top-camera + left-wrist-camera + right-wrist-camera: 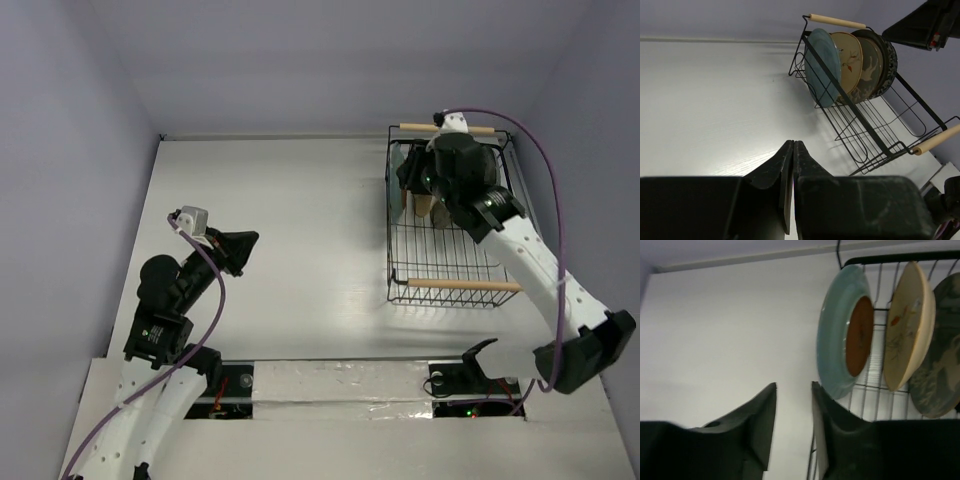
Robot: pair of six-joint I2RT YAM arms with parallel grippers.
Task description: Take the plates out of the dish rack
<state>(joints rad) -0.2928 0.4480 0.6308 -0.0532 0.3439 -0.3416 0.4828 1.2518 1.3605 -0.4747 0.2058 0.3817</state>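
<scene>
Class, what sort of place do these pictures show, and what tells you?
Likely a robotics test cell, not a kitchen: a left arm and right arm mounted at a white table, plain lavender walls, one dish rack of plates.

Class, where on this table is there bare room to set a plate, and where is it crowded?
Bare: the table between left arm and rack. Crowded: the rack's far end, where plates stand packed by the right end effector.

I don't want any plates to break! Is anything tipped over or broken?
Nothing stands out. The plates stand on edge, side by side, in the dish rack; no cracks or spills visible.
</scene>
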